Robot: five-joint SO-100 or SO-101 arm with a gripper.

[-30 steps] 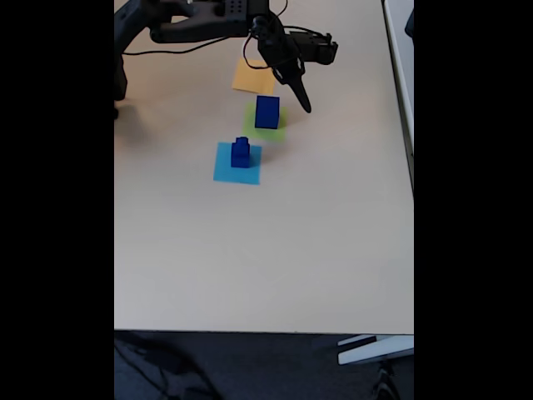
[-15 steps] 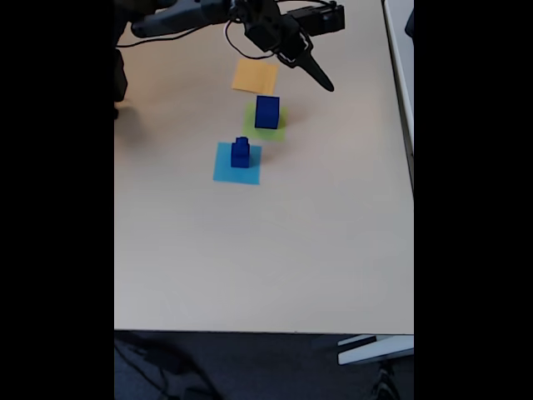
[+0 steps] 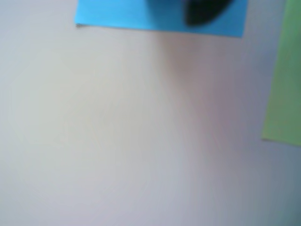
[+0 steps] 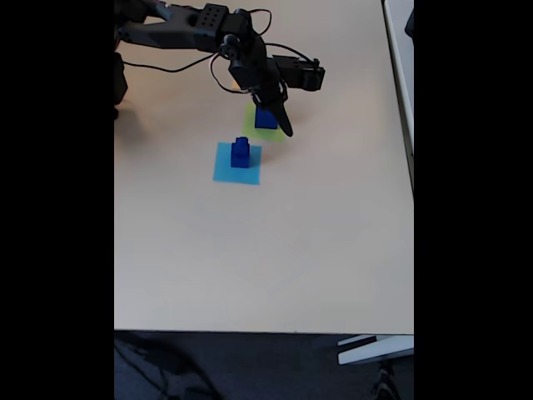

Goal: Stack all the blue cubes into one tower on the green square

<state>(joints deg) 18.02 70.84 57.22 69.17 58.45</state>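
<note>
In the fixed view a large blue cube (image 4: 263,121) stands on the green square (image 4: 249,124). My gripper (image 4: 286,129) hangs just over and to the right of it, partly covering it. Its fingers read as one dark point, though part open and holding nothing. A short stack of smaller blue cubes (image 4: 241,152) stands on the light blue square (image 4: 236,169), in front and to the left. The blurred wrist view shows the light blue square (image 3: 131,14) at the top with a dark blob (image 3: 202,12) on it, and the green square (image 3: 284,80) at the right edge.
The arm (image 4: 191,25) reaches in from the upper left with a black cable looping off it. The beige table (image 4: 266,250) stretches wide in front of the squares. Its right edge (image 4: 411,167) and front edge (image 4: 266,332) are well away.
The gripper swung forward from beside the orange-yellow square. It now hangs over the large cube on the green square. The cubes have not moved.
</note>
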